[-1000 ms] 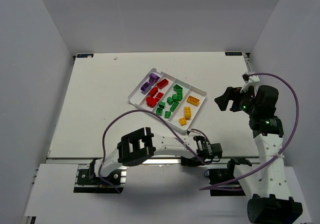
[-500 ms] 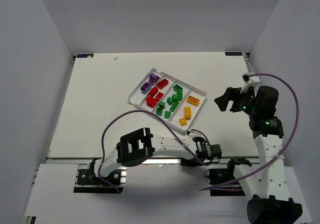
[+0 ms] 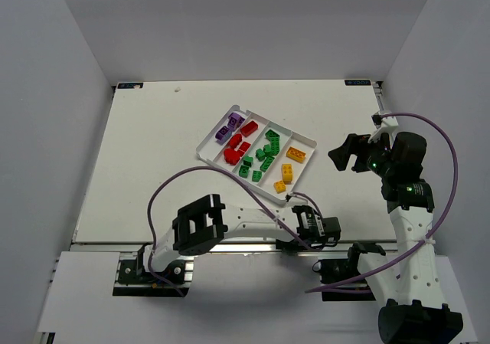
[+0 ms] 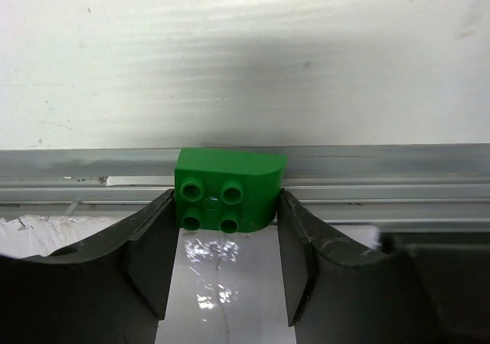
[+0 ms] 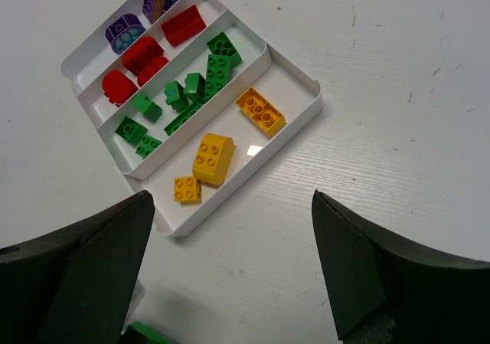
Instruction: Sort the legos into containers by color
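white table [image 3: 153, 168], left gripper [image 4: 226, 210] clamping green lego [image 4: 228, 187], right gripper [image 5: 231, 202] spread wide

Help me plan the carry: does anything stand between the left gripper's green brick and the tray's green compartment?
Nothing loose on the table does. The green brick sits in the left gripper at the near edge; only the tray's raised rim and its yellow compartment lie before the green compartment.

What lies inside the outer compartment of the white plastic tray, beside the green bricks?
Three: a long yellow studded brick, a rounded yellow brick, a small square yellow brick. The white tray shows bare between them; nothing is covered.
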Tool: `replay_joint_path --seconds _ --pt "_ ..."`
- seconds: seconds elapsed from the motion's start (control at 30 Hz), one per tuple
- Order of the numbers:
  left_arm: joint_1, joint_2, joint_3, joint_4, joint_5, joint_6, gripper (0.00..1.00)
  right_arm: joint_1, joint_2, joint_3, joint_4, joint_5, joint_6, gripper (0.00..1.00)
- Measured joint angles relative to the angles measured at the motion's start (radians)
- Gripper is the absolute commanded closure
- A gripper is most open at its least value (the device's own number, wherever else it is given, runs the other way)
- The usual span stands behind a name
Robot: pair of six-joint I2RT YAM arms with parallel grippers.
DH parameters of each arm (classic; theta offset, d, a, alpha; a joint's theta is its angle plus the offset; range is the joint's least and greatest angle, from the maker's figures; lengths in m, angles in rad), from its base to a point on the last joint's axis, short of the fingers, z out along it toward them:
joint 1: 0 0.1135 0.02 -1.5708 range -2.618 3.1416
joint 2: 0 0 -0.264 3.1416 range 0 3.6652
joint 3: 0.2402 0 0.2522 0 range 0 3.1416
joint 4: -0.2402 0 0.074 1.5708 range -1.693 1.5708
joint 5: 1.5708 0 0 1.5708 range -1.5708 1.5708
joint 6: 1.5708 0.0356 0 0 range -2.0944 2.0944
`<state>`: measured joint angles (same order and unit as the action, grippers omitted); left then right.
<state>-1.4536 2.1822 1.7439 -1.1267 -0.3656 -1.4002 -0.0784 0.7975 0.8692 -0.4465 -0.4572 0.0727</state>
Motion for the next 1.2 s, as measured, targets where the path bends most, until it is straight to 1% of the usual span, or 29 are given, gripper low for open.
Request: replay_joint_path --seconds 0.27,0.53,0.73,0.87,0.97,1.07,1.2 --pt "0.006 -0.070 0.047 -0.018 -0.053 -0.003 0.83 0.000 0.000 0.000 0.000 -0.007 0.007 0.12" --pt "0.042 -0.120 0.013 -0.034 -0.083 0.005 0.83 0.000 0.000 0.000 0.000 -0.030 0.023 0.12" --pt "0.151 -0.181 -0.018 -0.047 -0.113 0.047 0.83 0.000 -0.004 0.005 0.000 -0.047 0.028 0.12" --pt "0.251 -0.217 -0.018 -0.042 -0.131 0.105 0.82 0.000 -0.007 0.011 0.000 -0.055 0.029 0.12" --pt "0.334 -0.223 -0.017 -0.028 -0.138 0.161 0.79 0.000 -0.008 0.012 0.000 -0.063 0.029 0.12" --pt "0.411 -0.223 -0.017 -0.003 -0.147 0.226 0.74 0.000 -0.011 0.012 -0.002 -0.071 0.029 0.12" --pt "0.490 -0.207 -0.005 0.022 -0.166 0.304 0.69 0.000 -0.018 0.012 -0.016 -0.081 0.026 0.12"
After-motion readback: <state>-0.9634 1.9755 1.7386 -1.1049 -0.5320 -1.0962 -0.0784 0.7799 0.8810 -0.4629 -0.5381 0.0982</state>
